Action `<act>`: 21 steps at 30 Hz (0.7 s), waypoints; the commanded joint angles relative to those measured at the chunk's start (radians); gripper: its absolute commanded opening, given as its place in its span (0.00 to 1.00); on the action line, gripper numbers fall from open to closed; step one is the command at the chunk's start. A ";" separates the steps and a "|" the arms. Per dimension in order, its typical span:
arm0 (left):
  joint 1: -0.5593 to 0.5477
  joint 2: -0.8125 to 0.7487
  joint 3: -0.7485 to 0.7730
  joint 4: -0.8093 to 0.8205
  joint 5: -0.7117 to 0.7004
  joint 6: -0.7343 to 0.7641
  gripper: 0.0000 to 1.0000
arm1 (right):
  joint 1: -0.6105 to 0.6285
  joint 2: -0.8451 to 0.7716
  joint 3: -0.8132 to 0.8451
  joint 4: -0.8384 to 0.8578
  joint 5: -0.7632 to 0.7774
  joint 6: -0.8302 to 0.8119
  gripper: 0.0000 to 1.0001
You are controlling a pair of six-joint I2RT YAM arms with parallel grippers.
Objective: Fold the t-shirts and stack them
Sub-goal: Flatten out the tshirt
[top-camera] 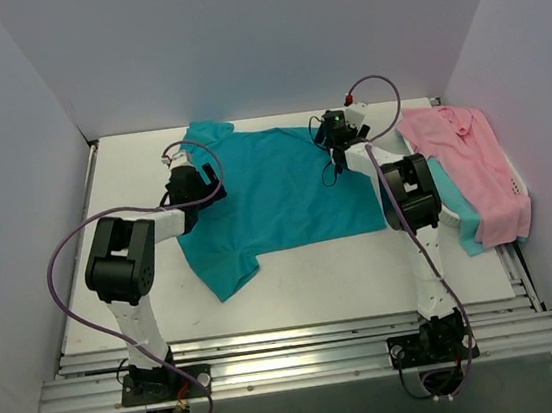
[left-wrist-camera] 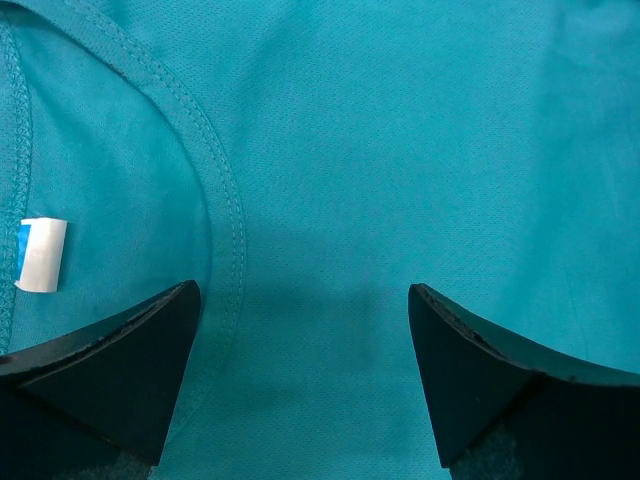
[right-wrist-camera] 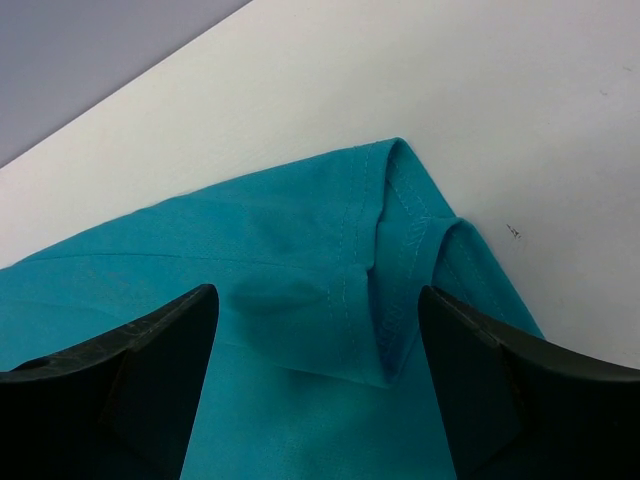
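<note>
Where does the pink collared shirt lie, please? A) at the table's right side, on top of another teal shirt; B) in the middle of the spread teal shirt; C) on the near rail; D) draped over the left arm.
A: the pink shirt lies at the right side of the table, with a teal shirt showing from beneath it.
</note>
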 commanded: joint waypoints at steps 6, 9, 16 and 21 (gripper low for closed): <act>0.012 -0.001 0.019 0.054 0.029 -0.006 0.94 | -0.009 0.030 0.042 -0.007 0.004 0.018 0.64; 0.014 0.000 0.021 0.054 0.032 -0.006 0.93 | -0.009 0.044 0.048 -0.004 -0.004 0.018 0.57; 0.015 0.005 0.018 0.060 0.045 -0.011 0.93 | -0.008 0.063 0.059 0.007 -0.035 0.009 0.21; 0.015 0.012 0.019 0.063 0.060 -0.016 0.92 | -0.006 0.056 0.059 -0.004 -0.024 0.007 0.00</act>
